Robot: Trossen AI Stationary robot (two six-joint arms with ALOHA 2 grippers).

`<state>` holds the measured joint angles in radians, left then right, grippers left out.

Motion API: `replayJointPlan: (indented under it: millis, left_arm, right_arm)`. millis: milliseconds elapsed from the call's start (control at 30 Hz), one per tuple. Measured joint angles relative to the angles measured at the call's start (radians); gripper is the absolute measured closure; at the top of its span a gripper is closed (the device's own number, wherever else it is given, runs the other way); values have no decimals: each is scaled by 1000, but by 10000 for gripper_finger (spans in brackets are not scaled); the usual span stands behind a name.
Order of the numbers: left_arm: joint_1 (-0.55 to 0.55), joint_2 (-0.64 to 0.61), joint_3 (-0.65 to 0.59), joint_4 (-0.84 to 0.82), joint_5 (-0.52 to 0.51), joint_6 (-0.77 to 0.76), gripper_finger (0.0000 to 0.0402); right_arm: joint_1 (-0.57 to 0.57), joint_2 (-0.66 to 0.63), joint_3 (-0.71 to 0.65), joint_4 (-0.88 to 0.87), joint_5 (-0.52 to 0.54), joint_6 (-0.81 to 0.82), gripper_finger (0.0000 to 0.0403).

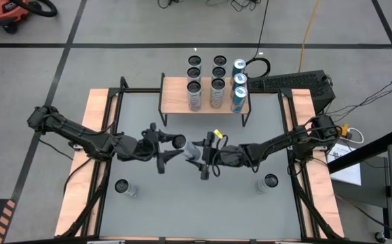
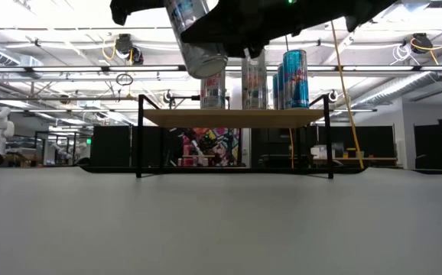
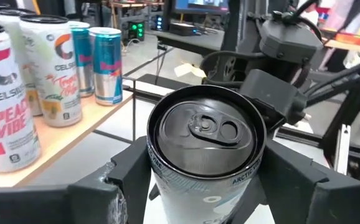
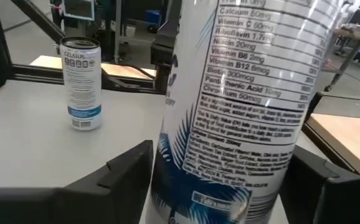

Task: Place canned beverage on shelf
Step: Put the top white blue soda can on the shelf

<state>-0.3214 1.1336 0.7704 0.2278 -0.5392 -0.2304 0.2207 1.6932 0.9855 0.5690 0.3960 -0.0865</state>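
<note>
A blue-and-white beverage can (image 1: 186, 146) hangs tilted over the table's middle, its top toward the left arm. My left gripper (image 1: 171, 146) is shut on its upper end. My right gripper (image 4: 223, 168) stands open around the can's lower body (image 4: 230, 180), one finger on each side and close to the wall. A narrow gap shows beside one finger. The shelf (image 1: 175, 87), a wood plank on black legs, stands at the table's far edge. Several cans (image 1: 216, 85) stand upright on it. My left gripper pinches the can's wall just below the top rim (image 3: 161, 177) between its two fingers. The fingers come about level from the table's left and run along the can. The can is lifted clear of the table, tilted with its lid (image 3: 208, 127) toward the left wrist.
Two more cans stand upright on the grey table, one near left (image 1: 123, 186) and one near right (image 1: 269, 181). Wooden side strips (image 1: 81, 169) border the table. The shelf's near edge (image 2: 236, 117) is bare in front of its cans.
</note>
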Motion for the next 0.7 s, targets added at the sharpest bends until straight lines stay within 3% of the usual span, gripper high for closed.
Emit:
replayJointPlan:
  millis: [300,700]
  left_arm:
    - [0,2,0,31,-25,-41,165]
    - [0,58,0,62,-64,-84,165]
  right_arm:
    - [-4,0,0,-5,-4,55,177]
    - [-8,2,-2,-28,-4,108,147]
